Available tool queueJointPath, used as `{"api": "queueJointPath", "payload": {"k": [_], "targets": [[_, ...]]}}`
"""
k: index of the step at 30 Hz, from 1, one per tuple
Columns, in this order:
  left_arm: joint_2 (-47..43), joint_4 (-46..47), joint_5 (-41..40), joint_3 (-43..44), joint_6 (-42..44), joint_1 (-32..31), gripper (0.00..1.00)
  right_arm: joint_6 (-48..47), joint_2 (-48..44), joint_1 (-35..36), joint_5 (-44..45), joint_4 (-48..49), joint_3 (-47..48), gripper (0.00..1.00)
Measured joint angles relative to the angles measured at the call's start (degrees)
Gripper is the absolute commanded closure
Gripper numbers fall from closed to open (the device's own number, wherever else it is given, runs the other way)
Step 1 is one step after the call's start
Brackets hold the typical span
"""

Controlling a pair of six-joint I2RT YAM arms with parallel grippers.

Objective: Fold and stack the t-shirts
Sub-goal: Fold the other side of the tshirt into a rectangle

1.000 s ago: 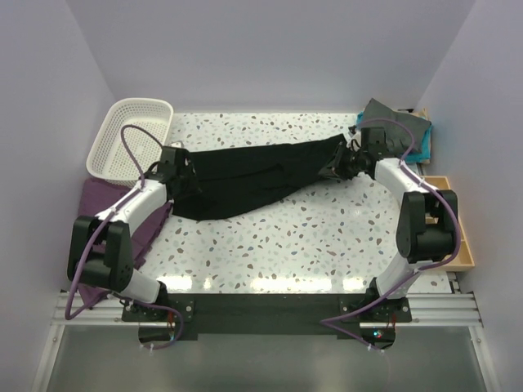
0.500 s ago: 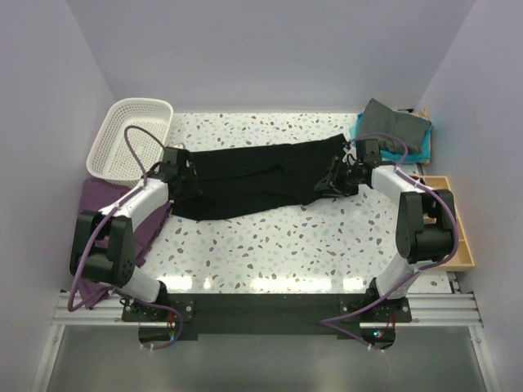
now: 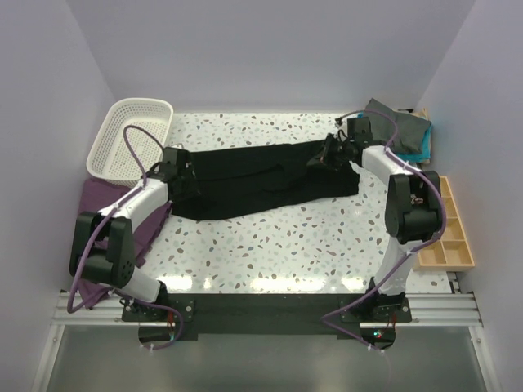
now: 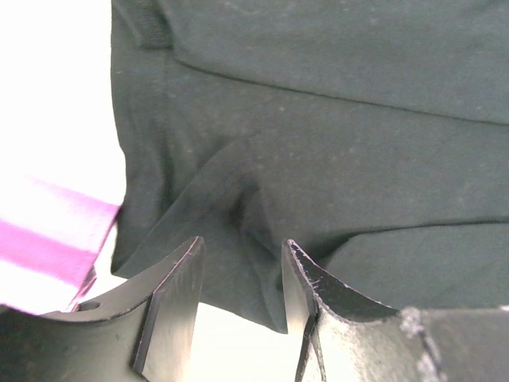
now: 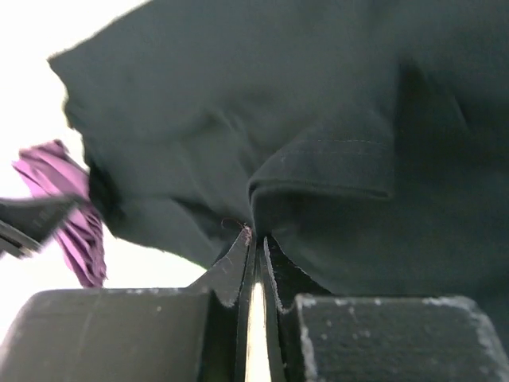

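Note:
The black t-shirt (image 3: pixel 253 175) lies stretched in a long band across the table, from left to right. My left gripper (image 3: pixel 176 169) sits over its left end. In the left wrist view its jaws (image 4: pixel 238 243) stand apart, with a creased edge of the black shirt (image 4: pixel 334 119) running between them. My right gripper (image 3: pixel 328 155) is at the shirt's far right part. It is shut (image 5: pixel 256 235) and pinches a fold of the black fabric (image 5: pixel 238 103). The dark grey t-shirt (image 3: pixel 392 122) lies on the teal one (image 3: pixel 418 149) at the back right.
A white lattice basket (image 3: pixel 131 139) stands at the back left. A purple cloth (image 3: pixel 106 204) lies at the left edge under my left arm, and also shows in the left wrist view (image 4: pixel 48 239). A wooden compartment tray (image 3: pixel 445 233) sits along the right edge.
My right gripper, shut on the shirt, first dipped toward the near side, then moved back and left, carrying the fabric over the shirt. My left gripper has stayed in place.

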Motion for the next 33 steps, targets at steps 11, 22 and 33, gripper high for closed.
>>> {"api": "queueJointPath", "payload": {"k": [11,22,33], "targets": [[-2.54,-3.23,-5.86,0.87,0.26,0.00,0.31,4.59,13.09,1.29,-0.76,5.33,15.43,0.29],[-4.59,-3.76,-6.75,2.36,0.28,0.00,0.25,0.17,6.12,1.29,2.80,4.07,8.57,0.27],[11.47,8.33,6.40,12.79,1.25,0.00,0.25,-3.80,8.35,1.31,14.93,-3.61,11.43,0.27]]}}
